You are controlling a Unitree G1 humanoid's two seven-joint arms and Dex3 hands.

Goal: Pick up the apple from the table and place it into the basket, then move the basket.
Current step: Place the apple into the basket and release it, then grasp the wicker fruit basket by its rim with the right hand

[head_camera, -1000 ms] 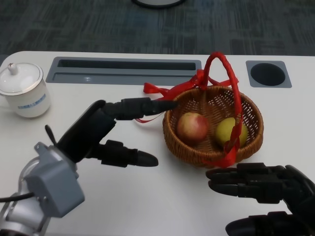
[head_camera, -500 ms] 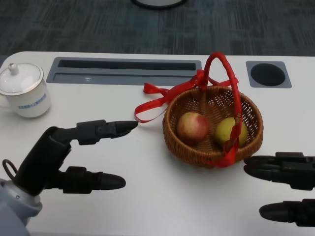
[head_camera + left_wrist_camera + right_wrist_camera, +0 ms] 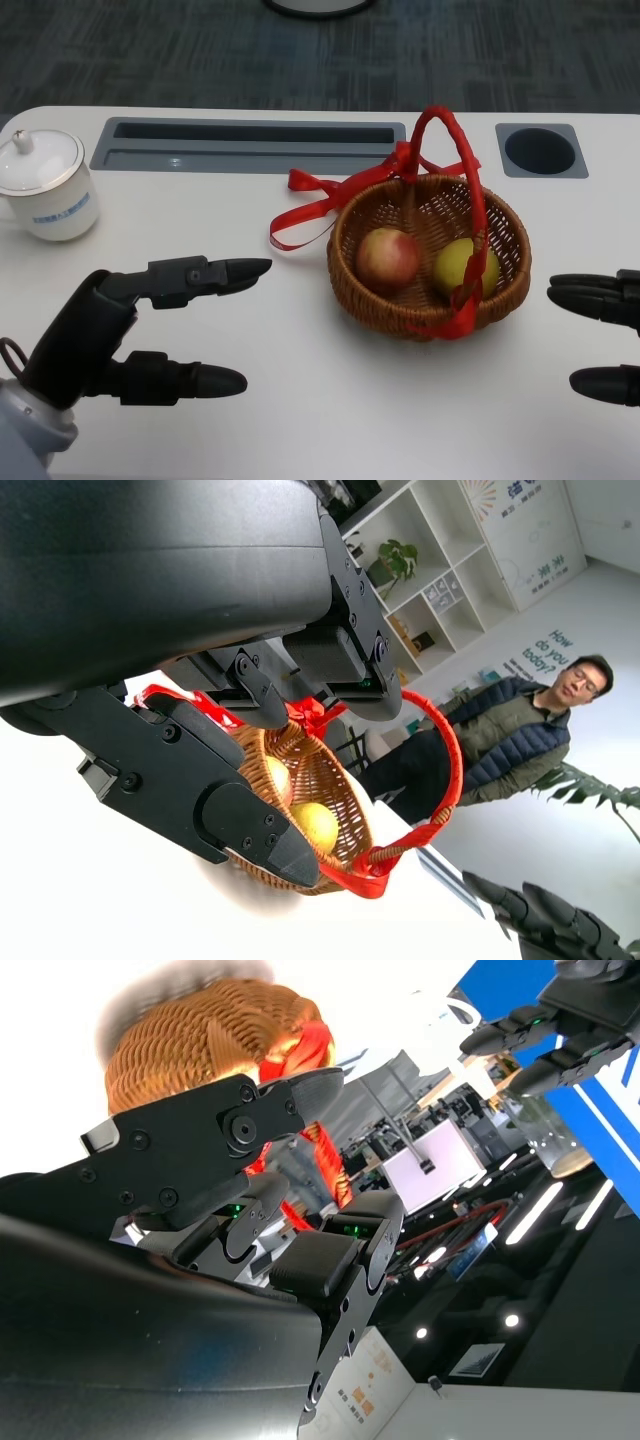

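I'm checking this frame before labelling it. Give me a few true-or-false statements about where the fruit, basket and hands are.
1. The apple lies in the basket. True.
2. The left hand holds the basket's handle. False: it holds nothing and is clear of the basket, fingers apart.
3. A yellow-green fruit lies beside the apple. True.
4. The lidded white cup lies tipped over. False: it stands upright.
5. The right hand touches the basket. False: it is apart from it.

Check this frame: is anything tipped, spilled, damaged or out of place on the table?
Nothing stands out. The basket sits upright with the apple and a yellow-green fruit inside. Its red ribbon trails loose onto the table. The lidded cup stands upright. Left hand and right hand are off the basket, holding nothing.
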